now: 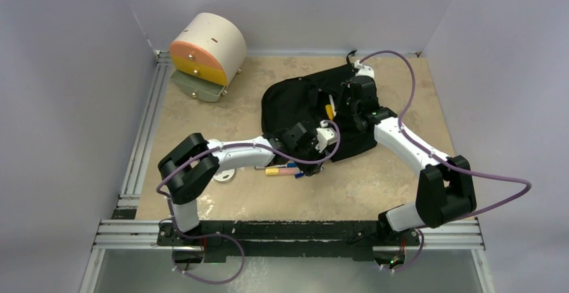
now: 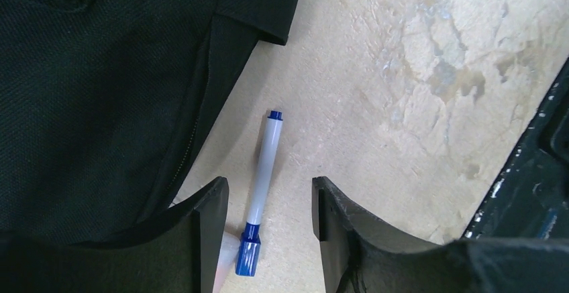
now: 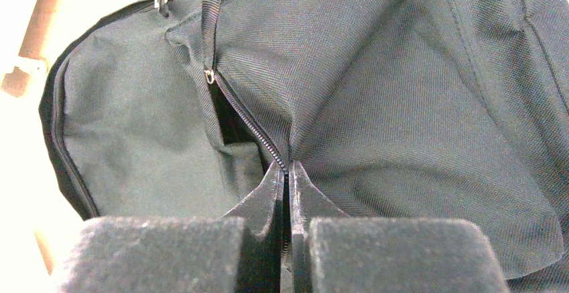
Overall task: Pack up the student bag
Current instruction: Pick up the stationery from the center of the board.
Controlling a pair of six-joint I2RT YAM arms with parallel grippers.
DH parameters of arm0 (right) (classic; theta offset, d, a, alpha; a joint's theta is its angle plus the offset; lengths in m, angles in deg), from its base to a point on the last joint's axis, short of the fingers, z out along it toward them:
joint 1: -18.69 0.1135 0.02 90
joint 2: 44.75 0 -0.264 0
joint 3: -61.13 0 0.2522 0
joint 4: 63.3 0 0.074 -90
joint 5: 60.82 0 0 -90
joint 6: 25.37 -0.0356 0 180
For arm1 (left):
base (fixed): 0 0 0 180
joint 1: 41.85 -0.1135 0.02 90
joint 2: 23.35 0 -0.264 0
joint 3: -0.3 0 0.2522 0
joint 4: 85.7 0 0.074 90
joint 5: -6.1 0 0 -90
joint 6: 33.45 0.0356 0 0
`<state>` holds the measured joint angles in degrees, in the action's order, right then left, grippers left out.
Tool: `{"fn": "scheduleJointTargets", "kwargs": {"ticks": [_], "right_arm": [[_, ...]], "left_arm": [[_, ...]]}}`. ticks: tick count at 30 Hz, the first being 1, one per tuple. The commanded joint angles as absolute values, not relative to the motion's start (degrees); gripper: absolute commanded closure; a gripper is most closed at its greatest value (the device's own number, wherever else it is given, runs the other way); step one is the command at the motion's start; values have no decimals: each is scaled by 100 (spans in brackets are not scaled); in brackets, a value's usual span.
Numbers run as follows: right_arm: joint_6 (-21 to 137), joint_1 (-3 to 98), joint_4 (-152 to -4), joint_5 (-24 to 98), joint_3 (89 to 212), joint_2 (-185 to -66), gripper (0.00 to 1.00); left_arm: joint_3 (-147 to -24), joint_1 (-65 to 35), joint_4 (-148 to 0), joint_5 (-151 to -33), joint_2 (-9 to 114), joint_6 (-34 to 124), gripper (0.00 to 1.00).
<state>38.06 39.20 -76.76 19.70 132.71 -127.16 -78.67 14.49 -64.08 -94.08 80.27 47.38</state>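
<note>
The student bag (image 1: 295, 102) lies black and rumpled in the middle of the table, its zipper parted. My right gripper (image 3: 287, 172) is shut on the bag's zipper edge (image 3: 248, 122) and pinches the fabric there; in the top view it (image 1: 347, 102) sits over the bag's right part. A grey marker with a blue cap (image 2: 263, 179) lies on the table just off the bag's (image 2: 100, 105) edge. My left gripper (image 2: 270, 186) hangs open over it, one finger on each side, neither touching. A yellow item (image 1: 329, 110) shows at the bag's opening.
A cream-and-orange cylindrical drawer box (image 1: 208, 48) stands at the back left with its lower drawer pulled out. Yellow and pink items (image 1: 282, 170) lie by the marker near the bag's front edge. A small white disc (image 1: 225, 174) rests under the left arm.
</note>
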Motion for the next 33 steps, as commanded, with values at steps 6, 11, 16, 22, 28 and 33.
{"fn": "scheduleJointTargets", "kwargs": {"ticks": [6,11,16,22,28,33], "right_arm": [[3757,3943,-7554,1978,13330,-12446,100],[3752,3945,-7535,1969,13297,-12429,100],[3760,3944,-7553,1970,13307,-12420,100],[3759,3944,-7549,1967,13292,-12399,100],[3758,3945,-7550,1960,13289,-12401,100],[3747,3946,-7544,1957,13281,-12400,100]], "left_arm": [[-8262,1660,-6125,-9139,8256,5287,54],[-8402,1770,-5888,-8826,8471,5337,56],[-8450,1800,-5819,-8622,8583,5374,59],[-8509,1809,-5728,-8480,8710,5408,64],[-8514,1835,-5701,-8500,8744,5409,70],[-8604,1853,-5612,-8498,8618,5356,85]]}}
